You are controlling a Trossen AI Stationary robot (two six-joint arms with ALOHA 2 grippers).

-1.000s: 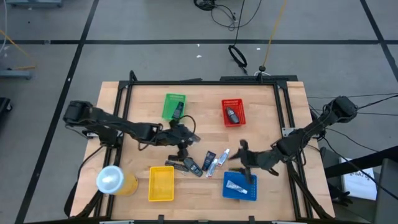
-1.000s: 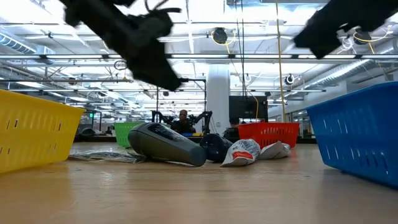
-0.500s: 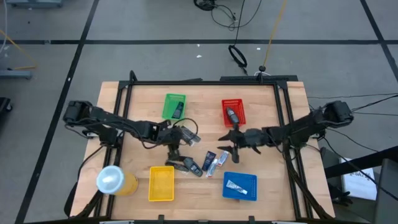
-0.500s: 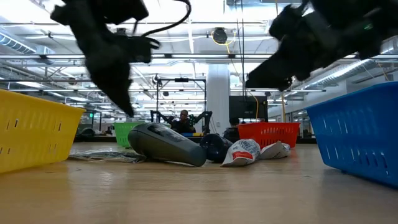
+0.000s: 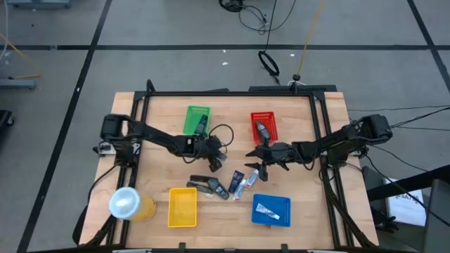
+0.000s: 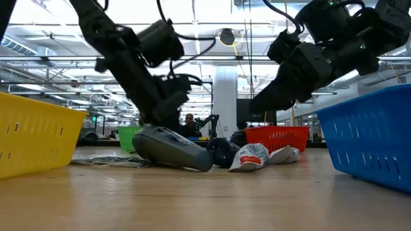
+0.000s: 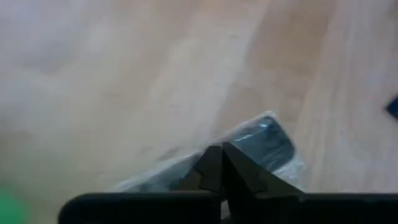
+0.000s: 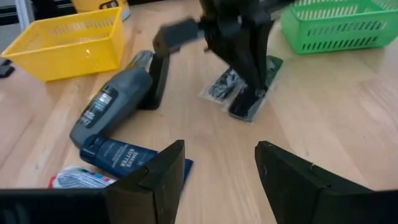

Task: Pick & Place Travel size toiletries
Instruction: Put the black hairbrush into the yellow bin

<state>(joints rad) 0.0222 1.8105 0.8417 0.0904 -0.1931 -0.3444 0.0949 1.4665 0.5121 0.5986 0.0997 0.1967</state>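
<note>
Loose travel size toiletries lie mid-table: a dark grey oblong piece, a blue tube and a white tube. A dark piece in clear wrap lies on the wood a little beyond them, under my left gripper, which is shut on it. My right gripper hangs open over bare wood just right of the pile, with nothing between its fingers. The grey piece and the white tube also show in the low view. My left gripper has its shut fingertips on the clear wrap of the dark piece, beside its dark end. The fingers come from above, pointing down. The wrapped piece lies flat on the table.
Four baskets ring the pile: green and red at the far side, yellow and blue at the near side; green, red and blue each hold an item. A big yellow cup stands near left.
My right gripper has swung from above the blue basket toward the far edge and leftward, stopping right of the pile. My left gripper has shifted a little toward the far right and come down onto the wrapped piece. The loose toiletries have stayed where they were.
</note>
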